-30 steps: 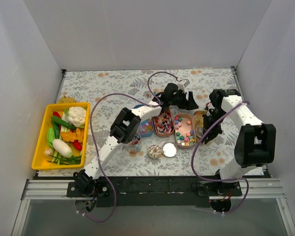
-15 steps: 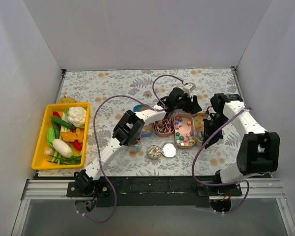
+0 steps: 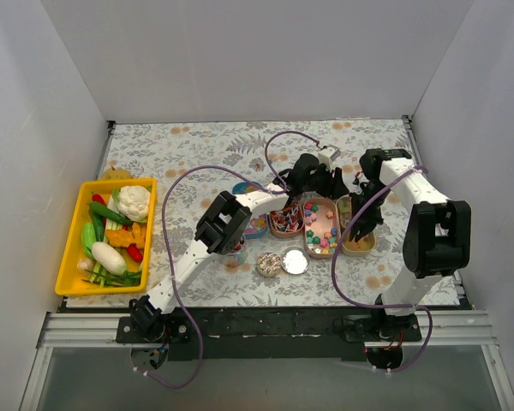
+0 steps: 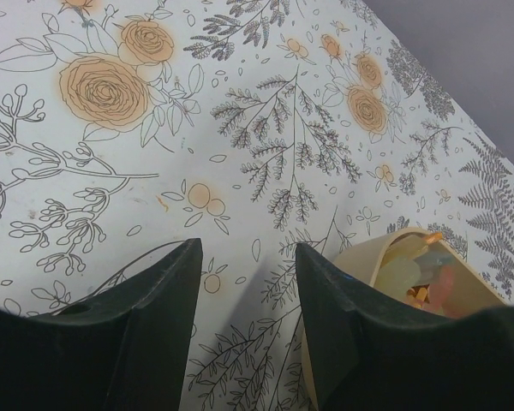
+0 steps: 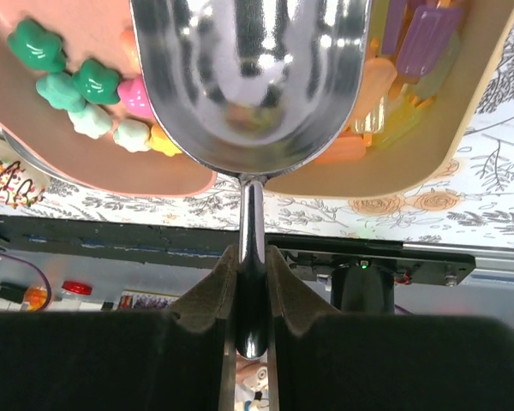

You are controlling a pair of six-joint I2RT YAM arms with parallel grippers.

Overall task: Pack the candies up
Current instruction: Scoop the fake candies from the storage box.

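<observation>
Pastel candies (image 5: 77, 81) and gummies (image 5: 377, 81) beneath a gripped metal scoop (image 5: 248, 77)
They lie in the pink tray (image 5: 86, 163) and beige tray (image 5: 428, 163), just ahead of the right gripper (image 5: 251, 257), which clamps the scoop's handle. The left gripper (image 4: 246, 257), fingers spread, hovers over the floral cloth (image 4: 154, 128).
</observation>
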